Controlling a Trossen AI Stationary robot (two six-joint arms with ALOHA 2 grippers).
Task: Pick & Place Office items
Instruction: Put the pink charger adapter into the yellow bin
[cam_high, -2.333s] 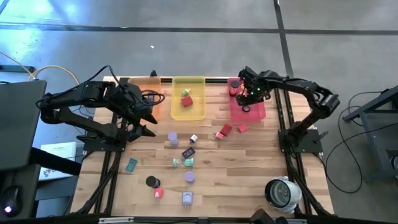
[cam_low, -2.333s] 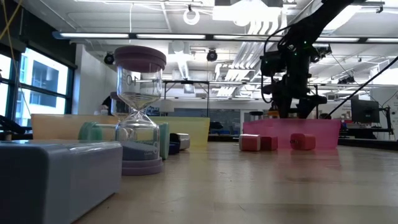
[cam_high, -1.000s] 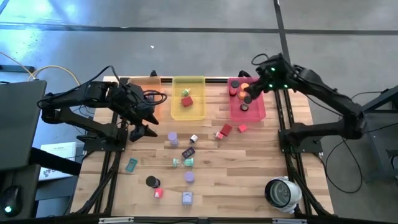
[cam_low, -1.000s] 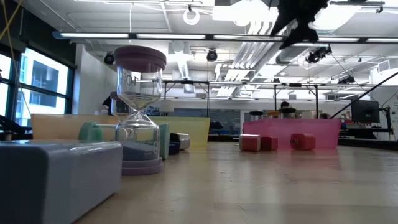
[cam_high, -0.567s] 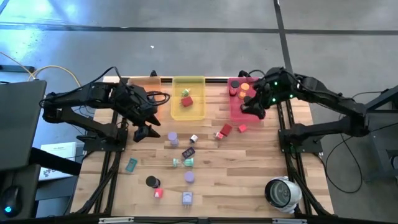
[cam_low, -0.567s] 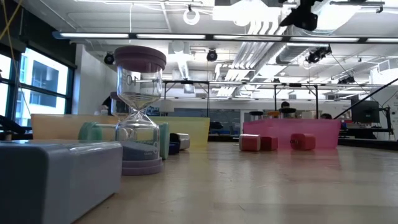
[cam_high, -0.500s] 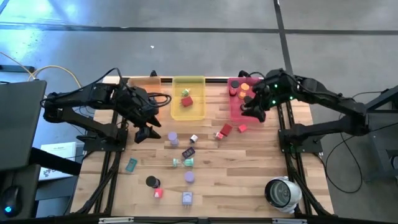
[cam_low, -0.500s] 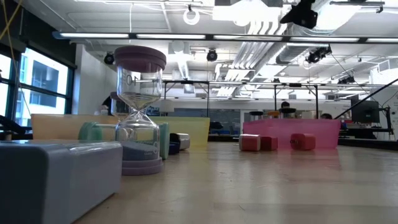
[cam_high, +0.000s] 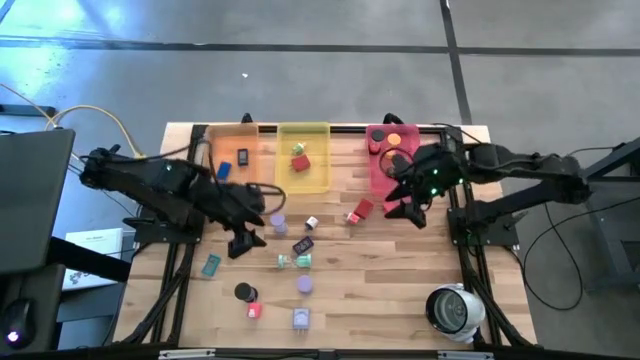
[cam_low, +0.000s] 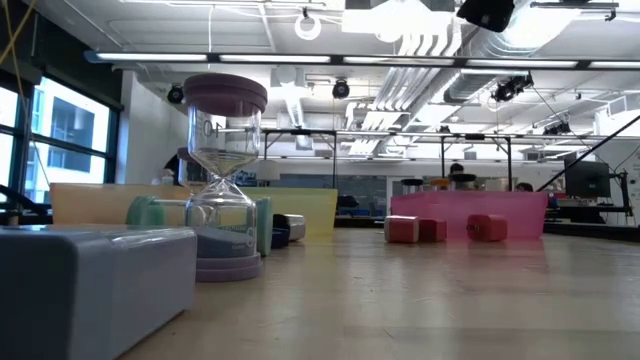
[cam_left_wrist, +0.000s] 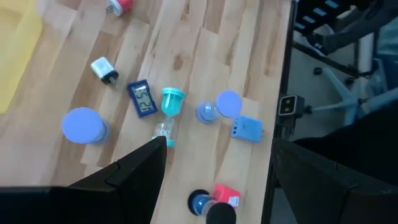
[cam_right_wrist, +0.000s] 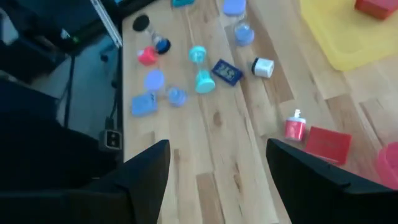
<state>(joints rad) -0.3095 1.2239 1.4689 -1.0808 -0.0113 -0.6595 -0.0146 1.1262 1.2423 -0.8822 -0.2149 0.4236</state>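
The office items lie scattered on the wooden table: a lavender disc, a white piece, a dark rectangle, a teal hourglass, a black disc, a lavender cube and two red cubes. My left gripper hangs open above the table, left of the lavender disc, with nothing between its fingers. My right gripper hangs open above the table by the red cubes, also empty.
Three trays stand along the far edge: orange, yellow and pink, each with pieces inside. A large white-grey round device sits at the near right corner. Bare wood lies between the red cubes and that device.
My right gripper has swung from above the pink tray toward the near edge and now hangs past the tray's near rim, by the red cubes. My left gripper has gone toward the near edge and a little right, toward the scattered pieces. Both stay open; no piece has moved.
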